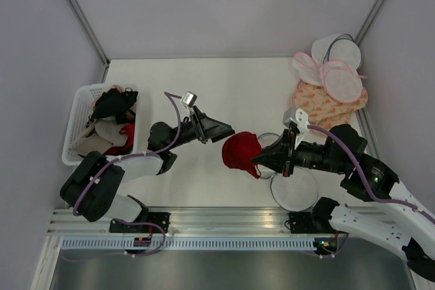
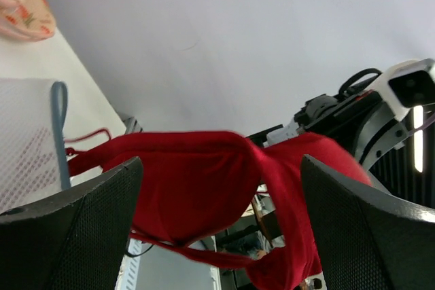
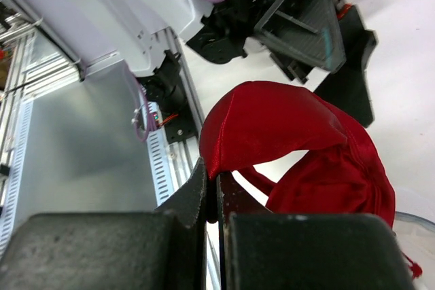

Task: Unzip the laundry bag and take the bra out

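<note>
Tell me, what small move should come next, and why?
Probably the left jaws should ease forward and close on the red bra. They stand wide open with the bra hanging just ahead between them, while the right jaws pinch its edge, holding it clear of the laundry bag.

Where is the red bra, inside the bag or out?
Out: the right gripper holds the red bra up, outside the laundry bag.
</note>
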Robot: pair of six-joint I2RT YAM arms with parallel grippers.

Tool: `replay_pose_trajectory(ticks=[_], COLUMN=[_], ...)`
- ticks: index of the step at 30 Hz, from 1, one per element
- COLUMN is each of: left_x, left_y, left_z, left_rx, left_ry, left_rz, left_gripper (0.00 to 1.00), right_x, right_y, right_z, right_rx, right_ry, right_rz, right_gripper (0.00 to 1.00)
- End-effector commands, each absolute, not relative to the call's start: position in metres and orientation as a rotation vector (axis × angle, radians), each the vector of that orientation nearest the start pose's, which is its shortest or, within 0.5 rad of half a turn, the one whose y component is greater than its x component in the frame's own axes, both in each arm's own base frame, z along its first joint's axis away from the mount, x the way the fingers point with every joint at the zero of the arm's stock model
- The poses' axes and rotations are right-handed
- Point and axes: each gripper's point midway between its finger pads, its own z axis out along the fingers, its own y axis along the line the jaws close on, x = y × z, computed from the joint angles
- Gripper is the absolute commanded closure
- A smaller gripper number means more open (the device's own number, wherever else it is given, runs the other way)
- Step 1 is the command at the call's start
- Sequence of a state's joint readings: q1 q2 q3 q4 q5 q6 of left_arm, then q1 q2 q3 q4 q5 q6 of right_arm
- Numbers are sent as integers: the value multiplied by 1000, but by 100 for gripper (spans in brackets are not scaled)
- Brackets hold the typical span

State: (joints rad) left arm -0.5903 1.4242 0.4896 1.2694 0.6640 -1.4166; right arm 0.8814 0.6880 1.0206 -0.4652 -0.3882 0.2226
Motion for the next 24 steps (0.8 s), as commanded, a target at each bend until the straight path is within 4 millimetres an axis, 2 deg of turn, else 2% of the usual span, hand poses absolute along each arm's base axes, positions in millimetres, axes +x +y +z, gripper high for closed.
replay_pose_trajectory(ticks=[1,3,5,10,11,15,21,24], left_x=[178,176,168,140,136,124,112,105], left_y=[-289,-288,-285,-279,-278,-277,-277,-276], left_z=[352,356,368,395,397,401,387,389], left_rx=[324,315,354,565,600,721,880,923], left_ry=[1203,1206,1169,1081,1071,1052,1044,1010], left_rz=[-2132,-2159,-2166,-2151,-2137,-2104,-2029,-2005], left_gripper=[0,0,0,0,0,0,0,0], right_x=[79,74,66,54,53,61,69,70], right_y=[247,246,245,243,243,247,263,269], right_z=[363,367,371,400,409,420,410,405], right_rx=[-1032,-1070,-1118,-1170,-1176,-1175,-1190,-1188], right_ry=[1491,1472,1438,1321,1294,1285,1325,1328], right_rz=[1214,1223,1238,1266,1260,1230,1267,1294], right_gripper=[99,100,100,100,100,100,100,100])
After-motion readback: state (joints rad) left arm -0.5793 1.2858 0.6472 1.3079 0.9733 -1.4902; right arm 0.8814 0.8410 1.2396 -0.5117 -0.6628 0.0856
